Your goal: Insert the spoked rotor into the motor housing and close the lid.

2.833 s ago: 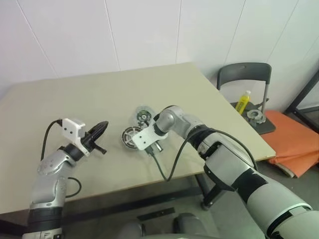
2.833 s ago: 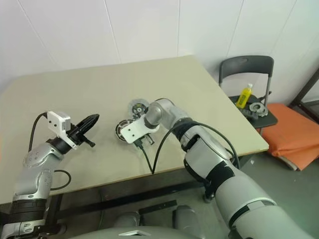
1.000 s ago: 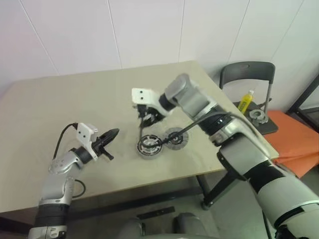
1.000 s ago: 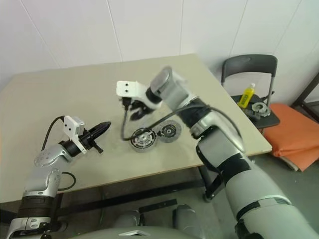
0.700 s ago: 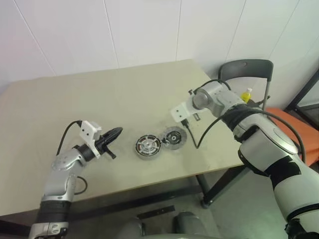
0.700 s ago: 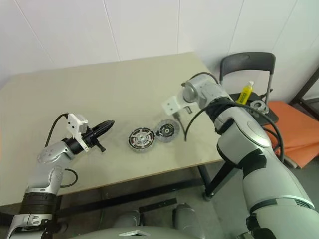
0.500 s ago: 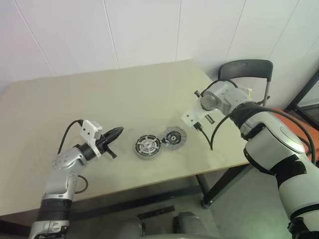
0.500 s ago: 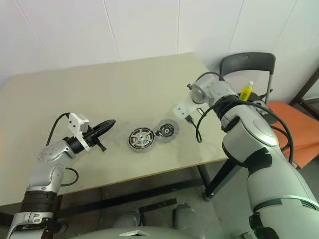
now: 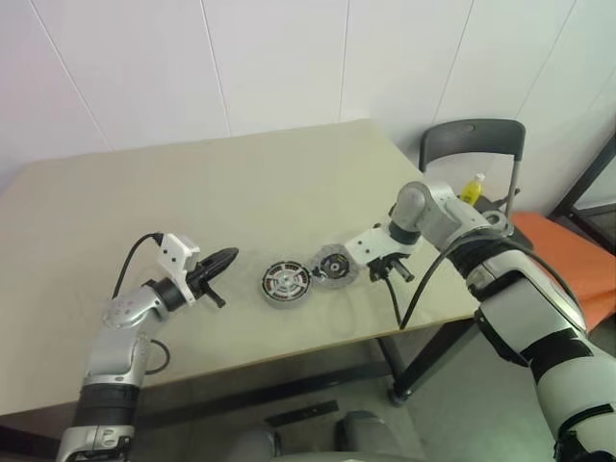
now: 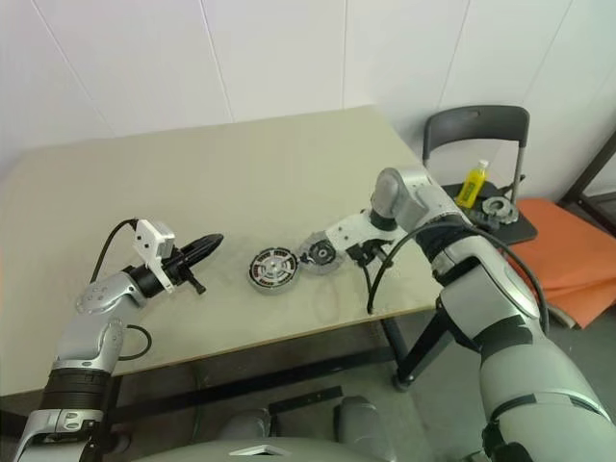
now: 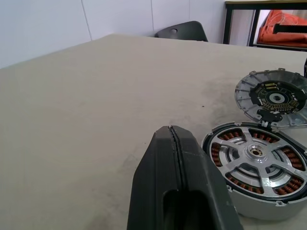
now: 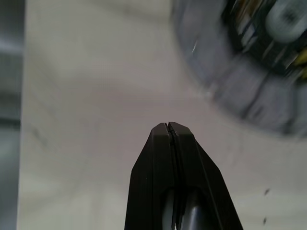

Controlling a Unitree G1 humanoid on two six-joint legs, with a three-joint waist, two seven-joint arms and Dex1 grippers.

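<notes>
The motor housing [image 9: 286, 284] sits near the table's front edge, with copper windings under the spoked rotor [image 11: 254, 154] that lies inside it. The lid [image 9: 333, 263] lies just to its right, dark inner face up, its edge touching the housing's rim. My right gripper [image 9: 378, 270] is shut and empty, pointing steeply down at the table just right of the lid [image 12: 249, 62]. My left gripper [image 9: 221, 258] is shut and empty, held level a short way left of the housing and pointing at it.
The tan table [image 9: 192, 192] ends a little to the right of my right gripper. Beyond that edge stands a dark chair [image 9: 472, 144] holding a yellow bottle [image 9: 471, 189] and a metal part [image 10: 498, 206]. An orange cushion [image 10: 568, 260] lies on the floor.
My right gripper swung from above the housing to the right beside the lid, and its fingers closed. Housing, rotor and left gripper shifted a little, and the lid went from behind the housing to its right.
</notes>
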